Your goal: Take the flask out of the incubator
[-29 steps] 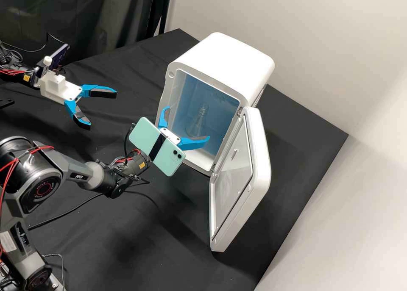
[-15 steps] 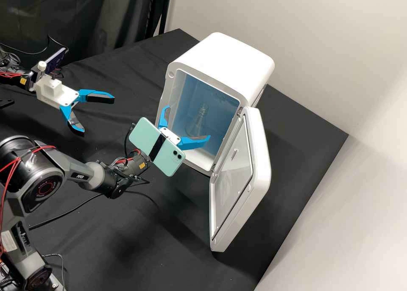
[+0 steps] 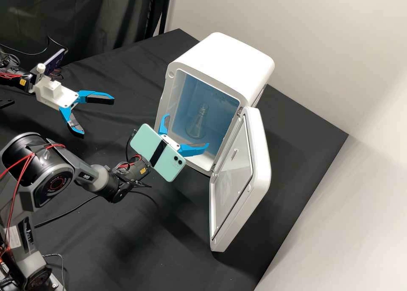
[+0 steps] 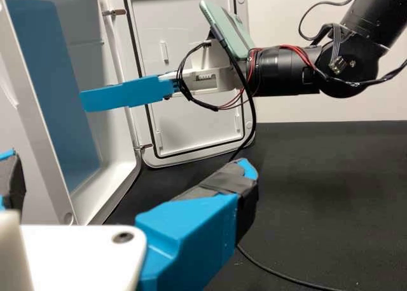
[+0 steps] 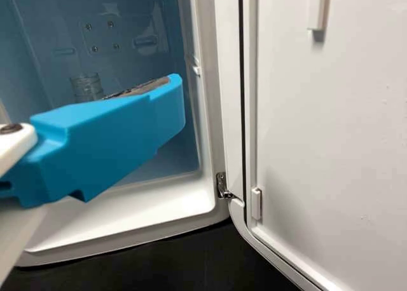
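High view: my right gripper point(image 3: 185, 131) gapes empty at the mouth of the incubator point(image 3: 224, 62), the flask point(image 3: 198, 121) upright inside; my left gripper point(image 3: 96, 115), spread wide and empty, hovers well apart. Left wrist view: the door point(image 4: 159, 119) stands open. Right wrist view: flask beyond my finger point(image 5: 108, 138), untouched.

text: none legible | right arm point(image 3: 90, 177): small white mark, too small to read
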{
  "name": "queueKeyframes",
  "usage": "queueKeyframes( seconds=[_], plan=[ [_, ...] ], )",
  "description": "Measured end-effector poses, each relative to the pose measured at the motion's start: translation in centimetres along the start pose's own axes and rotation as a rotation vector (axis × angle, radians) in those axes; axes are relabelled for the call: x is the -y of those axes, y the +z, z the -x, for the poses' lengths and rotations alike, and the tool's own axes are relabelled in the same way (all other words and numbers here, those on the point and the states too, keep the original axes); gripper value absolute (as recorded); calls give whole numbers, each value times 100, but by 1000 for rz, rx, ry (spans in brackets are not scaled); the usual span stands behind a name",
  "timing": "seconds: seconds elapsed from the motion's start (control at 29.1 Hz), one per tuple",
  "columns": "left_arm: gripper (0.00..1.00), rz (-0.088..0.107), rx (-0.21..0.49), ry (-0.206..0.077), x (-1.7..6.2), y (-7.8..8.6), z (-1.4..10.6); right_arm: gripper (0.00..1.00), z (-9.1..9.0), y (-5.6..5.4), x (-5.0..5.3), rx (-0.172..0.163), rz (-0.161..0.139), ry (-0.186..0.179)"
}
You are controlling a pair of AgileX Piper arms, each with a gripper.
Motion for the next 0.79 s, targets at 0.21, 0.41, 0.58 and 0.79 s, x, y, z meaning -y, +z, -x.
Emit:
queueKeyframes(
  seconds=[0.21, 0.41, 0.58, 0.79],
  plan=[
    [100, 0, -1, 0, -3, -1, -3, 100, -31, 97, 91, 29, -2, -28],
    [100, 1, -2, 0, -4, -7, -29, 100, -69, 175, 160, 52, 0, -49],
    [100, 1, -2, 0, -4, -7, -29, 100, -143, 175, 155, 44, 1, -41],
    [100, 1, -2, 0, -4, -7, -29, 100, -240, 142, 127, 24, 4, -26]
  ],
)
